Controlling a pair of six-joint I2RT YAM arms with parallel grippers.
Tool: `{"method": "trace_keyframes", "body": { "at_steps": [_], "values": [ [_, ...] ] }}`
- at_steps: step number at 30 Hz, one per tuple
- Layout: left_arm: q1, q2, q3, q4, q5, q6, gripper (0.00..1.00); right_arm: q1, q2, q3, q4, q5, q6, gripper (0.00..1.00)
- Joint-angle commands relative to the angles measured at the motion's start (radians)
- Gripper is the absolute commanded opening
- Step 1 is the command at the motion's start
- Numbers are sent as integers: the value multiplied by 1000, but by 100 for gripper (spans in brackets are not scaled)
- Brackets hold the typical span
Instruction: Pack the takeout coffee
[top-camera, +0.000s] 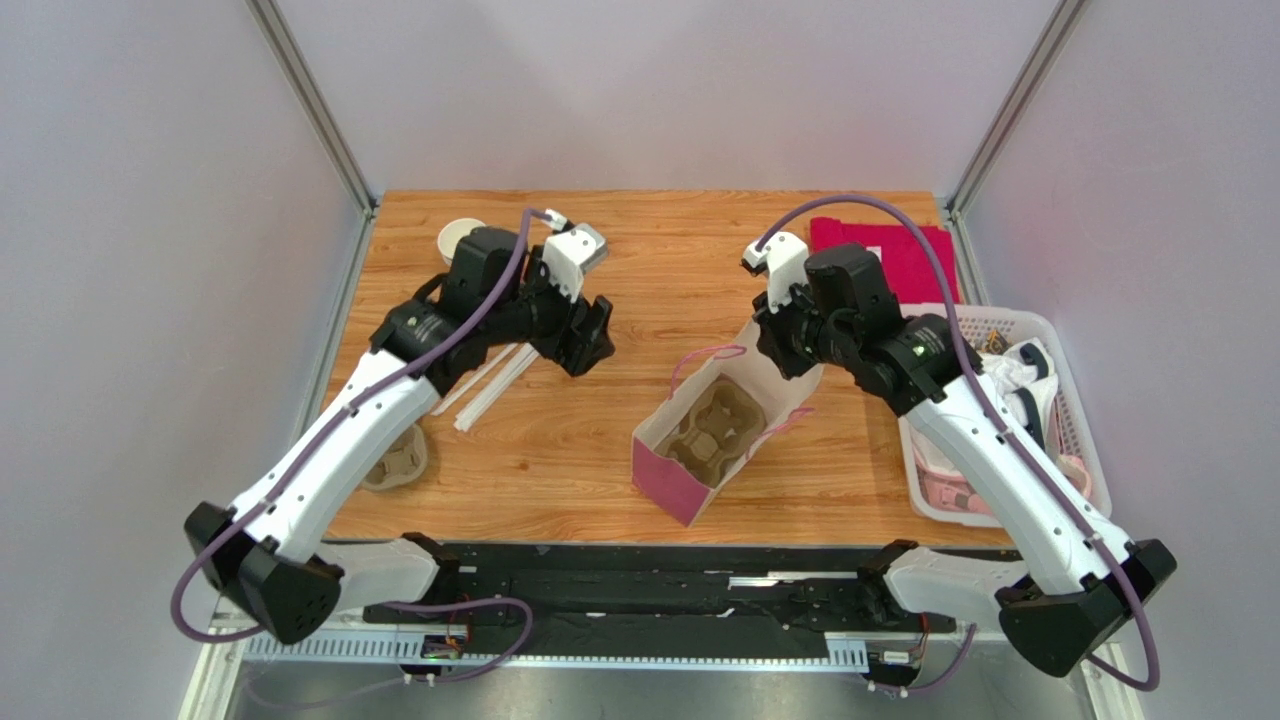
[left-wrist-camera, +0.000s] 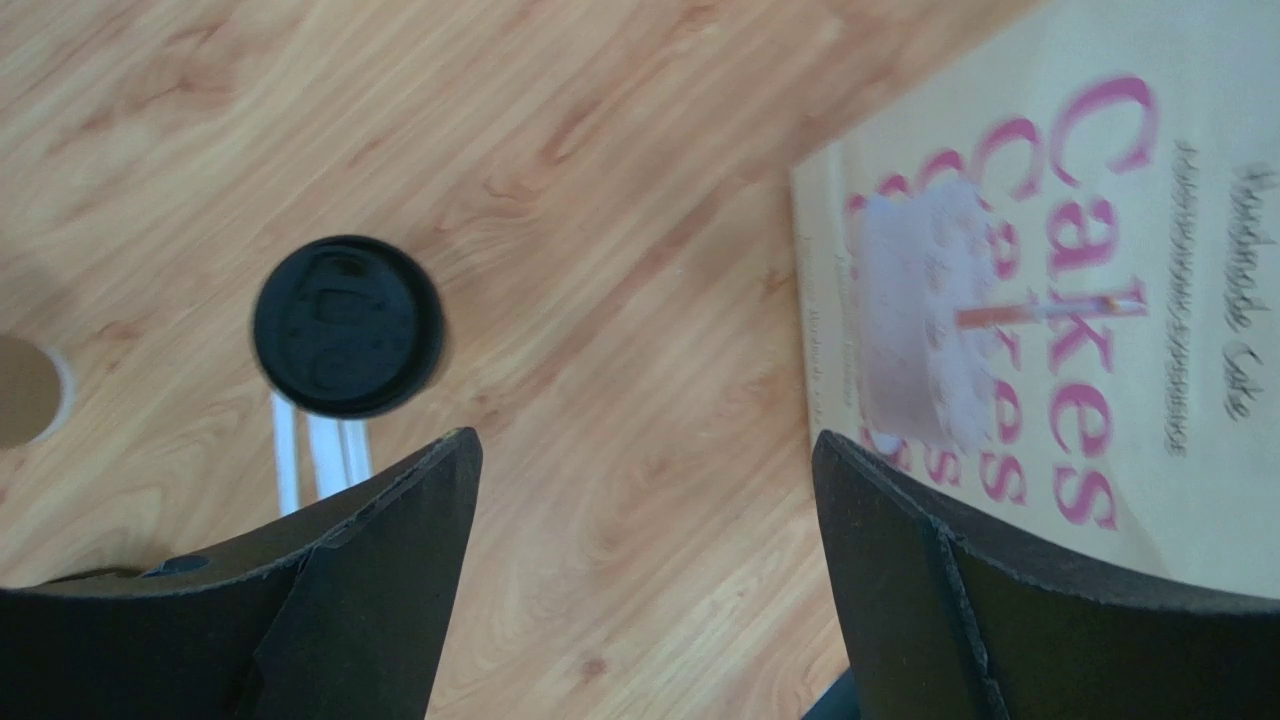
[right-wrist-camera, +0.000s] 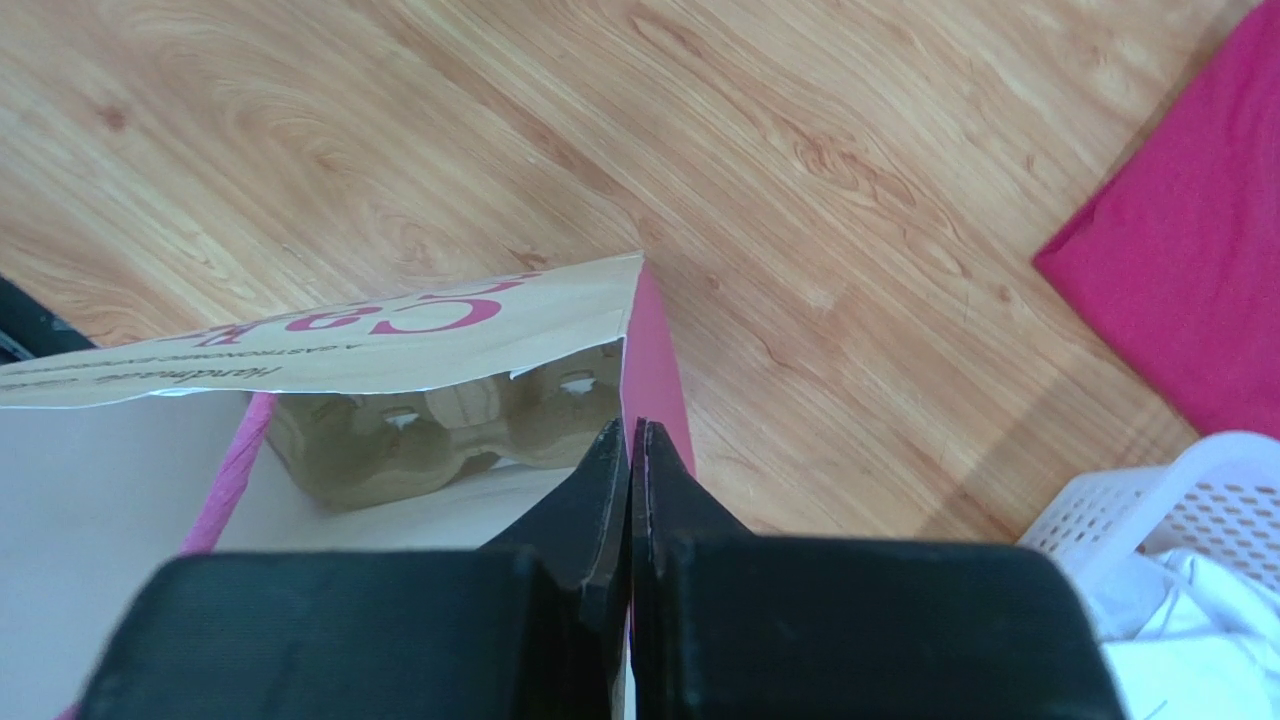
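Coffee (left-wrist-camera: 347, 326) stood upright on the bench (top-camera: 661, 255), left of the bag (top-camera: 669, 483) and well apart from it, with its black lid on. In the overhead view the left arm hid it; only the left wrist camera showed it. White straws (left-wrist-camera: 316, 450) lay on the bench just beside the cup, on the side away from the bag. A second brown cup (left-wrist-camera: 23, 390) showed at the edge of that view, farther from the bag than the coffee.

The left jaws hung above bare bench between the coffee and the bag, spread wide with nothing between them.

The bag stood open at the top, its cream face with pink "Cakes" lettering turned toward the coffee. A pulp cup carrier (right-wrist-camera: 436, 443) sat inside at the bottom. The right jaws were closed tight on the bag's rim at its far side, pinching the paper where the cream face met the pink side panel.

A pink cloth (top-camera: 887, 240) lay beyond the bag to its right. A white basket (top-camera: 1037, 323) holding assorted items sat right of the bag.
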Motion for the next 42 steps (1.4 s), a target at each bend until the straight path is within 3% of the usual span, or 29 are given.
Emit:
{"method": "trace_keyframes", "body": {
  "at_steps": [1,4,9,11,13,14,16,19,33,42],
  "values": [
    [64,196,222,-172,-119,-13,91,-18,39,51,-20,92,75,0],
    [104,325,330,-263,-152,5,95,-37,51,61,-31,75,79,0],
    [164,496,453,-355,-142,19,97,-72,66,70,-43,-8,74,14],
    [177,568,506,-378,-146,9,97,-81,81,91,-60,-35,65,23],
    [185,603,532,-395,-152,-5,98,-89,92,103,-71,-46,56,44],
    [191,625,540,-388,-160,-20,98,-90,97,111,-74,-63,51,49],
    [194,642,548,-368,-172,-22,98,-96,98,119,-77,-78,40,59],
    [196,671,560,-354,-208,-28,98,-103,98,133,-85,-100,28,66],
    [197,741,571,-308,-246,-44,99,-110,111,179,-80,-114,-6,76],
    [197,786,580,-309,-232,-42,99,-110,23,101,39,-121,-61,87]
  ]
}}
